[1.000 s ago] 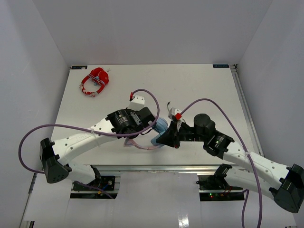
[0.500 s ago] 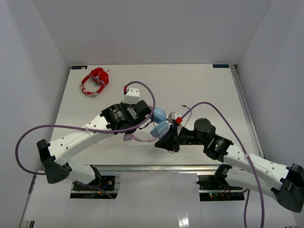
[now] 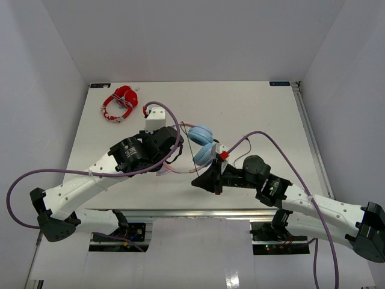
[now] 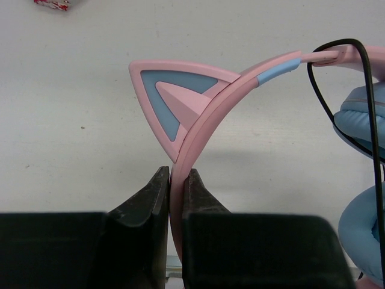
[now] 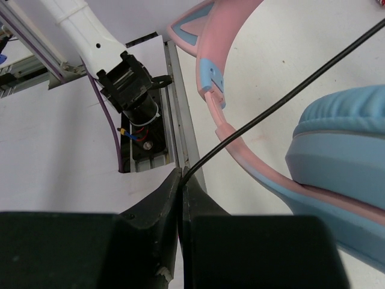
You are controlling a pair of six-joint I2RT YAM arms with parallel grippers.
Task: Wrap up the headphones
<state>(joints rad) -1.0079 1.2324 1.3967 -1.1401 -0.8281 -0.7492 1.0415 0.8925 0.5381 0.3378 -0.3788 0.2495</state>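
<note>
The headphones hang off the table, held by their pink cat-ear headband (image 4: 207,117). My left gripper (image 4: 177,176) is shut on that band just below one cat ear (image 4: 171,99). From above, the two light blue ear cups (image 3: 203,143) sit right of the left gripper (image 3: 173,158), one behind the other. The thin black cable (image 5: 271,105) runs from the cups down to my right gripper (image 5: 182,174), which is shut on it. The right gripper (image 3: 196,180) is near the table's front edge, below the cups. An ear cup (image 5: 343,138) fills the right of the right wrist view.
Red-and-white headphones (image 3: 120,103) lie at the table's back left corner. The metal rail of the table's near edge (image 5: 180,120) runs just beyond the right gripper. Purple arm cables loop over the white table (image 3: 258,108).
The left gripper has carried the headphones up and back, so the ear cups now sit farther from the front edge. The right gripper has barely moved, cable still in its jaws.
</note>
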